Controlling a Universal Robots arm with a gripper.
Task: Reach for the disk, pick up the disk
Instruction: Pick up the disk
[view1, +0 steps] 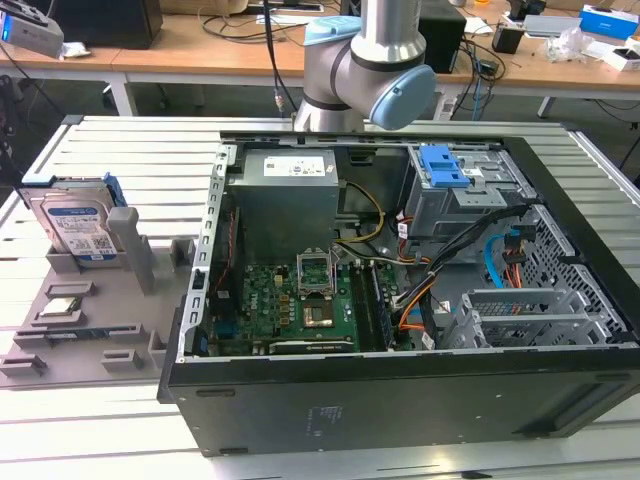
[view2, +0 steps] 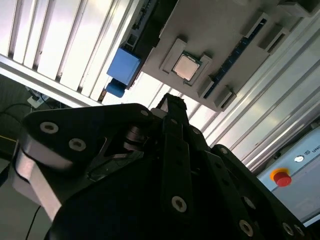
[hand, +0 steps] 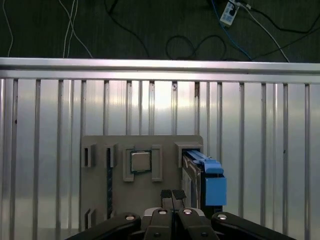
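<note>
The disk (view1: 72, 225) stands on edge, leaning slightly, in a slot at the far end of a grey holder plate (view1: 110, 312). The plate lies on the slatted metal tabletop (view1: 140, 150) at the exterior view's left, just beside an open computer case (view1: 400, 300). The disk's printed label faces the exterior camera and its blue bracket runs along its edges. A small square chip (view1: 62, 308) sits in a recess of the same plate, nearer that camera. The arm (view1: 370, 60) rises behind the case. In the first wrist view the end effector (hand: 172, 194) hangs over the plate, with the chip (hand: 141, 161) to one side of it and the edge-on disk (hand: 214, 189) to the other. It is apart from both. Its black fingertips appear pressed together with nothing between them, though the angle is steep.
</note>
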